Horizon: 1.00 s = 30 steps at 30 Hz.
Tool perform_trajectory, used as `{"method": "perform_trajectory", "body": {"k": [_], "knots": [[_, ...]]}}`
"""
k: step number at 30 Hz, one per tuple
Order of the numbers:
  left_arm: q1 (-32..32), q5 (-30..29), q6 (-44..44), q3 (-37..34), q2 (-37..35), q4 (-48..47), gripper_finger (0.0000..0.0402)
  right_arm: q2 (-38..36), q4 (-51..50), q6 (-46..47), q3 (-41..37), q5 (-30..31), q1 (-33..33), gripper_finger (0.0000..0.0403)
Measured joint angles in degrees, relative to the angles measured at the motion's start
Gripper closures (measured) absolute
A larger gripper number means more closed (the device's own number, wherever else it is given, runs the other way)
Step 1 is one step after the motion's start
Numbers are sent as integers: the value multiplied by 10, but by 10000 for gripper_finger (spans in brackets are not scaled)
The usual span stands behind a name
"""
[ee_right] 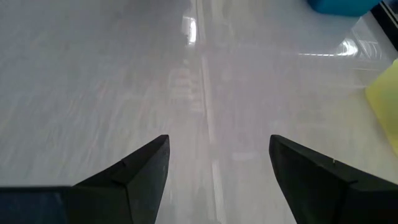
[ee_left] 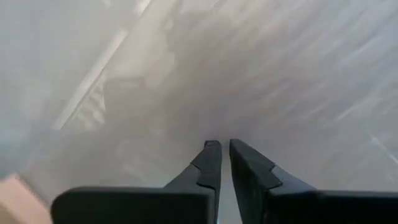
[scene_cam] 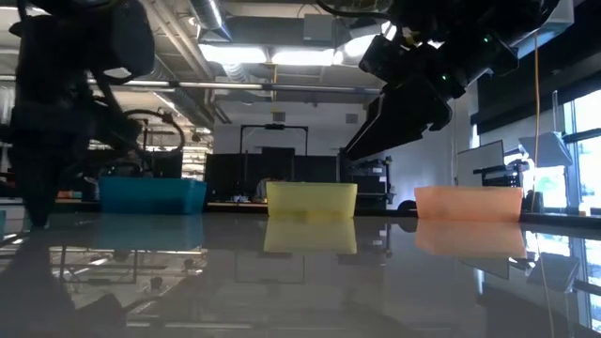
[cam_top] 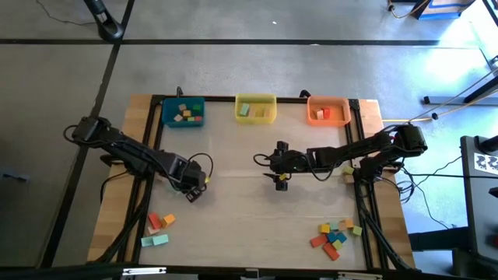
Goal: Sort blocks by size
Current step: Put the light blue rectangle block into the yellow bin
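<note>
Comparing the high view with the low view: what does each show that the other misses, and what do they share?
Only the high view shows the loose blocks: a small cluster near the table's front left and a larger pile at front right, plus blocks inside the bins. Only the low view shows the room behind the table, with ceiling lights. Both show the blue bin, yellow bin, orange bin and both arms.

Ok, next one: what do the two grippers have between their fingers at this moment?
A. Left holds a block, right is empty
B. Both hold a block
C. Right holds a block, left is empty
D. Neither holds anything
D. The left gripper has its fingers nearly together with only bare table past them, and the right gripper stands wide open over bare table, no block between the fingers.
</note>
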Motion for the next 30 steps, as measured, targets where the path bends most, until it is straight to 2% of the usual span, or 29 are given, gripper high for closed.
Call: {"method": "perform_trajectory", "body": {"k": [8, 15, 19, 25, 30], "knots": [[1, -2, 11, 1, 0, 1, 397, 0, 3, -1, 0, 0, 0, 127], [0, 9, 39, 2, -14, 1, 378, 0, 4, -1, 0, 1, 0, 127], [0, 6, 57, 2, -29, 4, 339, 0, 4, -1, 0, 1, 0, 127], [0, 0, 128, 2, -41, 4, 249, 0, 6, -3, 0, 1, 0, 127], [-1, 30, 194, 3, -58, -24, 200, 0, 7, -5, 0, 1, 0, 127]]}}
